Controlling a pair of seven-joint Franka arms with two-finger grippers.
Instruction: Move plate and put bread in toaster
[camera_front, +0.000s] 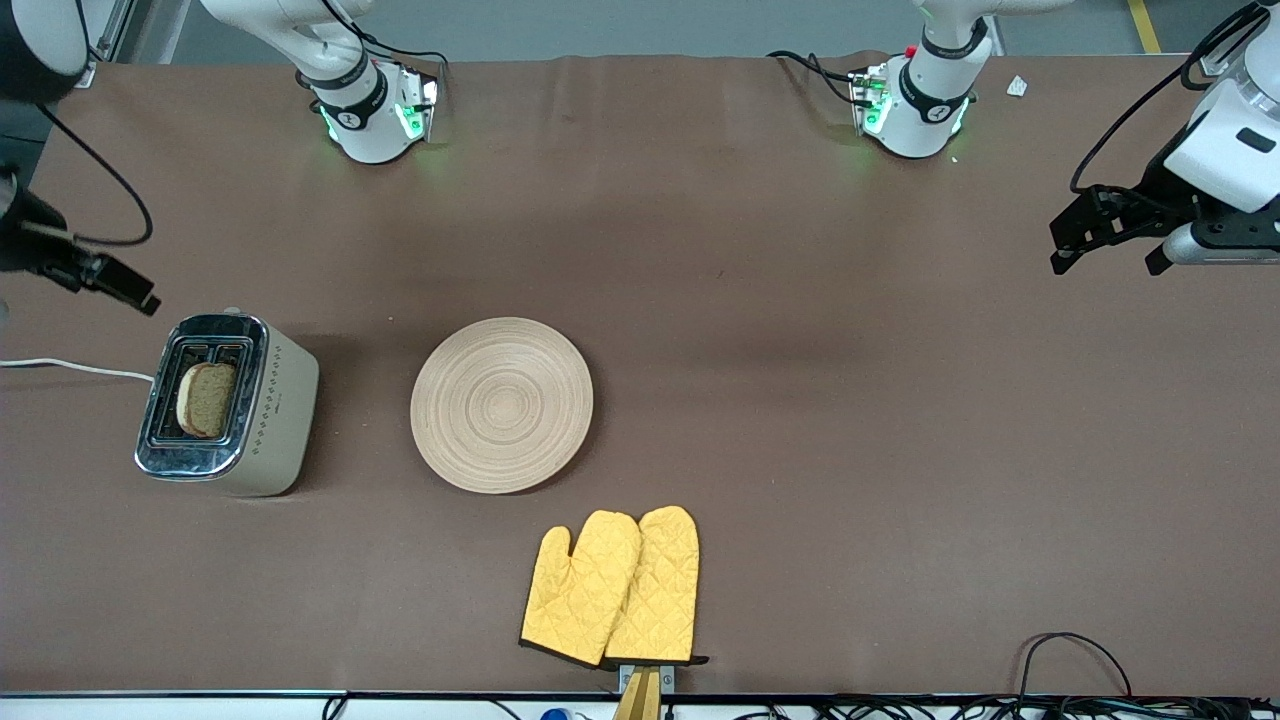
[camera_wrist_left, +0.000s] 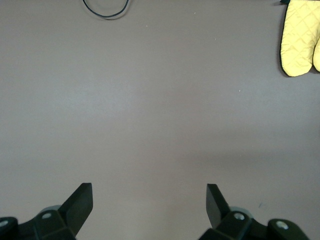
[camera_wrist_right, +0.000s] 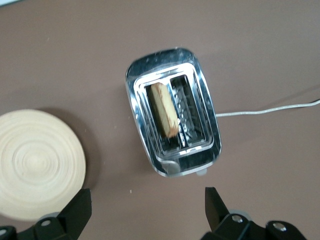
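Observation:
The beige toaster (camera_front: 232, 405) stands toward the right arm's end of the table. The bread (camera_front: 207, 398) stands upright in its slot nearer the plate, top sticking out. The wooden plate (camera_front: 502, 405) lies flat and bare beside the toaster, mid-table. My right gripper (camera_front: 130, 288) is open and empty, up over the table next to the toaster. Its wrist view shows the toaster (camera_wrist_right: 172, 122), the bread (camera_wrist_right: 164, 109) and the plate (camera_wrist_right: 35, 162) beyond the open gripper (camera_wrist_right: 147, 200). My left gripper (camera_front: 1105, 265) is open and empty over bare table at the left arm's end, also shown in its wrist view (camera_wrist_left: 149, 195).
Two yellow oven mitts (camera_front: 615, 590) lie near the table's front edge, nearer the camera than the plate; they show in the left wrist view (camera_wrist_left: 300, 37). The toaster's white cord (camera_front: 70, 368) runs off the table's end. Black cables (camera_front: 1070, 650) lie at the front edge.

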